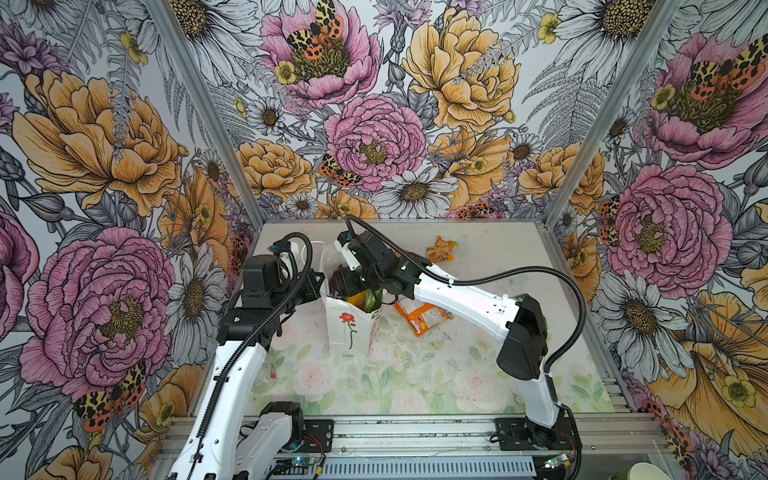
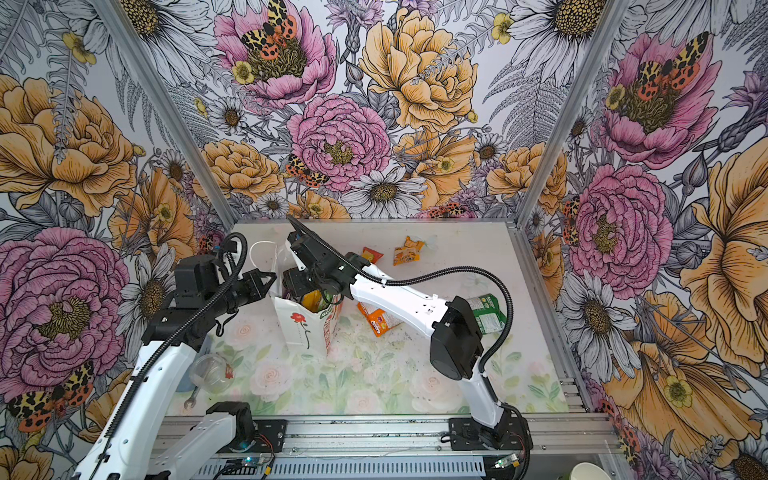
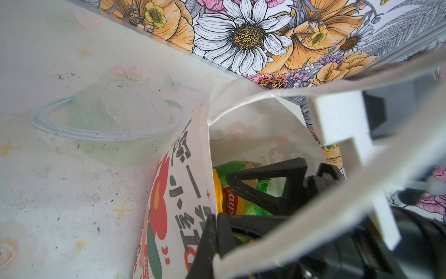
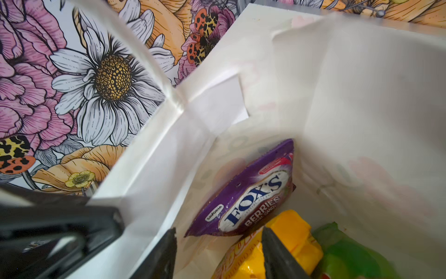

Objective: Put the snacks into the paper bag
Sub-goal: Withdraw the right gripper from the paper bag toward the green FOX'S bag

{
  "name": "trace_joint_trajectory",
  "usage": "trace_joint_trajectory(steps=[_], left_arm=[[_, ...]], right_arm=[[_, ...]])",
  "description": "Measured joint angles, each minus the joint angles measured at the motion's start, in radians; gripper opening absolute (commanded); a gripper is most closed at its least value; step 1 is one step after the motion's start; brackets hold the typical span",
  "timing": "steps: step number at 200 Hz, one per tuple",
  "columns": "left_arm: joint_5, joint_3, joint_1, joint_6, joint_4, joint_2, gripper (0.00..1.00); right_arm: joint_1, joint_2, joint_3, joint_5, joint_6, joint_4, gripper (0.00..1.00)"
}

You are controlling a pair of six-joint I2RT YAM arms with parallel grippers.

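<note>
The white paper bag [image 1: 347, 328] [image 2: 297, 328] stands upright with its mouth open. My left gripper [image 1: 321, 286] [image 3: 216, 218] is shut on the bag's left side wall [image 3: 183, 193] at the rim. My right gripper [image 4: 218, 238] [image 1: 353, 289] hangs open inside the mouth, with nothing between its fingers. Below it lie a purple packet [image 4: 246, 193], a yellow packet [image 4: 289, 229] and a green packet [image 4: 350, 256]. Outside the bag, to its right, lie an orange-white packet [image 1: 422, 316] [image 2: 380, 321], a small orange packet [image 1: 441, 250] [image 2: 407, 251], a small red-orange packet [image 2: 371, 254] and a green packet [image 2: 486, 311].
A clear plastic bowl [image 2: 210, 372] [image 3: 108, 120] sits left of the bag, under my left arm, with a small wrench [image 2: 189, 402] near it. Flowered walls close the table on three sides. A paper cup [image 1: 642, 471] stands beyond the front rail at the right.
</note>
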Motion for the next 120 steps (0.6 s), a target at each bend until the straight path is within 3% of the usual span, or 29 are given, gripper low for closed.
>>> trace_joint_trajectory(steps=[34, 68, 120], left_arm=[[-0.045, 0.046, 0.001, -0.008, -0.034, 0.039, 0.02], [-0.075, 0.086, 0.001, -0.014, -0.049, 0.080, 0.01], [-0.119, 0.132, 0.020, -0.014, -0.082, 0.127, 0.01]], right_arm=[[-0.009, -0.081, -0.011, 0.010, -0.019, -0.006, 0.64], [-0.060, -0.253, -0.080, 0.030, -0.026, -0.007, 0.66], [-0.211, -0.584, -0.325, 0.127, -0.023, 0.003, 0.69]])
